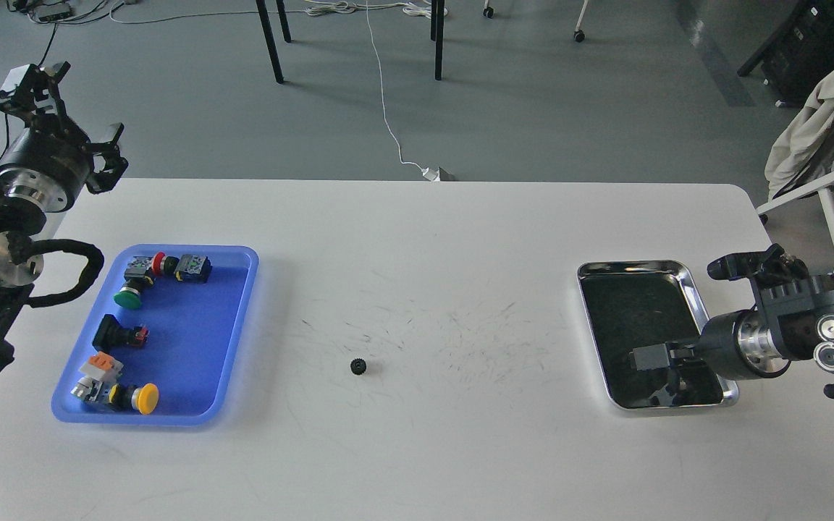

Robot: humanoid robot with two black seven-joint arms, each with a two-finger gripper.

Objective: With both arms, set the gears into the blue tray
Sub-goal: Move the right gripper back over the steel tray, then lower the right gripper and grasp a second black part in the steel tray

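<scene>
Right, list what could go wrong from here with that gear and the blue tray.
1. The gear is tiny and lies flat on the bare table, so the fingers may slip off it or nudge it away.
2. The blue tray already holds several push-buttons, so a dropped gear could bounce off one or lodge under it.
3. The right gripper is low over the silver tray; moving out sideways might catch the rim. The left gripper is raised, well off the gear.
</scene>
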